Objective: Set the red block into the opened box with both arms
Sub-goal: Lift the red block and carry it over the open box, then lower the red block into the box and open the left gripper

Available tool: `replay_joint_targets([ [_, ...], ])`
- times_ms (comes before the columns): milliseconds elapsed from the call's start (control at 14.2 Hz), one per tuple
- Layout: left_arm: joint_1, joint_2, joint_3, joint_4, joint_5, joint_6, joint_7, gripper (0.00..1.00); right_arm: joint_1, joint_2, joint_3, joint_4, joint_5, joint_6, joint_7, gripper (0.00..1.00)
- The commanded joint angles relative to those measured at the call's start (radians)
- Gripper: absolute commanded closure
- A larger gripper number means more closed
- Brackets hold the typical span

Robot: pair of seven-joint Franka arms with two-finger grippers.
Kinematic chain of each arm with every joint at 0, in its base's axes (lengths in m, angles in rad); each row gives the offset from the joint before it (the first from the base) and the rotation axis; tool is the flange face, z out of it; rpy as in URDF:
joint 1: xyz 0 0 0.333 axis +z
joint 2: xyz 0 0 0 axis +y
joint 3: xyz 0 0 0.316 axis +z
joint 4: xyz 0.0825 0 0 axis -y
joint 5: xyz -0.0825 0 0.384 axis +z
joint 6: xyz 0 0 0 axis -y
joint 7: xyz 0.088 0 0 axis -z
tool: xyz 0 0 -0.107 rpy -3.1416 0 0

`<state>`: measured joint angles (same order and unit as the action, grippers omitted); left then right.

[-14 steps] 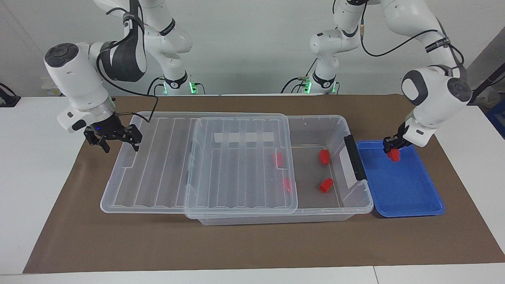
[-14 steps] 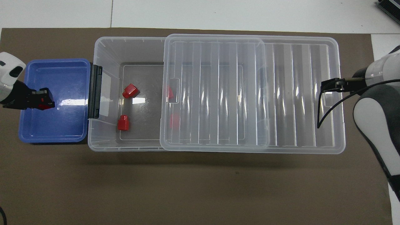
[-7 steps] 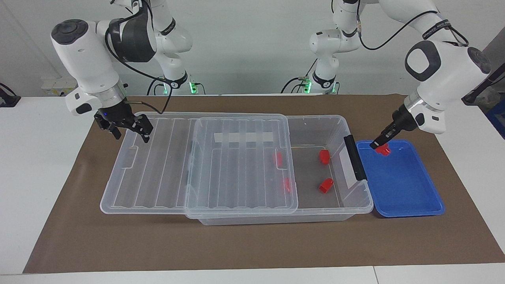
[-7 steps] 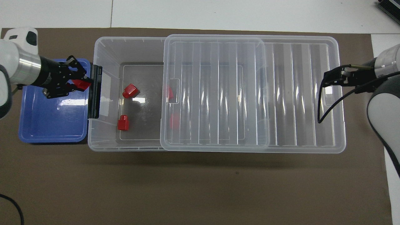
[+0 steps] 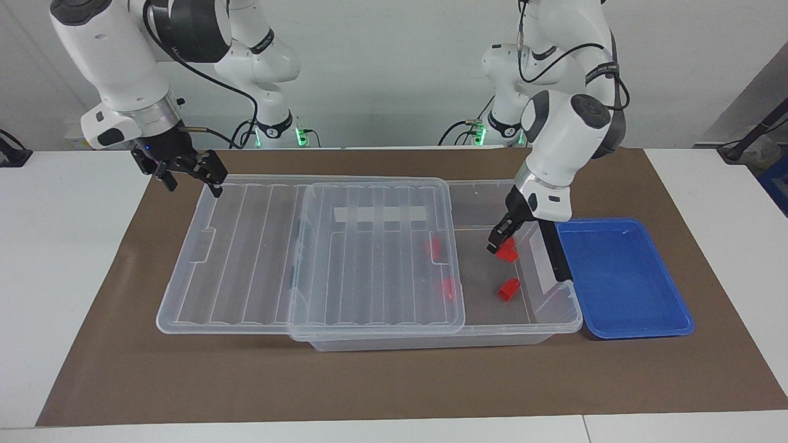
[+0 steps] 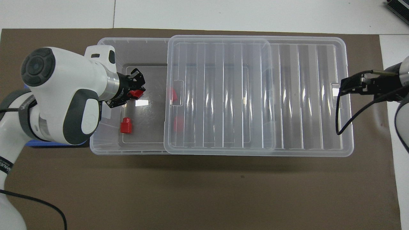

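L tool (image 5: pixel 496 242) is clamped on the red block (image 6: pixel 136 93) and hangs over the uncovered end of the box (image 5: pixel 557 320), the end twd the L arm's edge of the bench (image 5: pixel 37 258); block sits up in the air betw the fingertips, above the box floor, and in the facing view it overlaps a 2nd red block (image 5: pixel 508 251) lying on the floor below, but the two don't touch. A 3rd red block (image 5: pixel 508 288) lies on the box floor farther from the robots, apart from the others. Two more red blocks (image 5: pixel 436 248) show thru the clear lid (image 5: pixel 375 258), which is slid off twd the R arm's end and covers approx the other half of the box, overhanging its end there. Black handle (image 5: pixel 554 252) sits on the box's end wall just beside the blue tray (image 5: pixel 622 280), which is at the L arm's end of the brown mat (image 5: pixel 394 381). R tool (image 5: pixel 184 172) is up over the middle of the lid's edge at the R arm's end, fingers spread wide, holding nothing; R arm waits.
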<state>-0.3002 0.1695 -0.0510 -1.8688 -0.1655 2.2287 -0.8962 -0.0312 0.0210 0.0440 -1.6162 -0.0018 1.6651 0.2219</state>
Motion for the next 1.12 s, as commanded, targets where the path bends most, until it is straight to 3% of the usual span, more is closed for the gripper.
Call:
replay_joint_targets([
  [0, -0.071, 0.013, 0.017, -0.163, 0.092, 0.176, -0.001, 1.00, -0.007, -0.053, 0.005, -0.077, -0.012, 0.036, -0.004, 0.00],
  [352, -0.088, 0.100, 0.016, -0.190, 0.247, 0.221, 0.034, 1.00, -0.012, -0.039, 0.005, -0.057, -0.059, 0.042, -0.024, 0.00],
  [703, -0.079, 0.128, 0.016, -0.190, 0.259, 0.227, 0.083, 1.00, -0.009, -0.010, 0.005, -0.007, -0.053, 0.019, -0.029, 0.01],
  [914, -0.076, 0.128, 0.016, -0.185, 0.258, 0.221, 0.076, 1.00, -0.022, -0.009, 0.000, 0.006, 0.031, -0.007, -0.029, 0.01],
  [1055, -0.076, 0.127, 0.016, -0.171, 0.251, 0.210, 0.069, 0.56, -0.015, -0.010, -0.001, -0.007, 0.016, -0.008, -0.027, 0.01],
])
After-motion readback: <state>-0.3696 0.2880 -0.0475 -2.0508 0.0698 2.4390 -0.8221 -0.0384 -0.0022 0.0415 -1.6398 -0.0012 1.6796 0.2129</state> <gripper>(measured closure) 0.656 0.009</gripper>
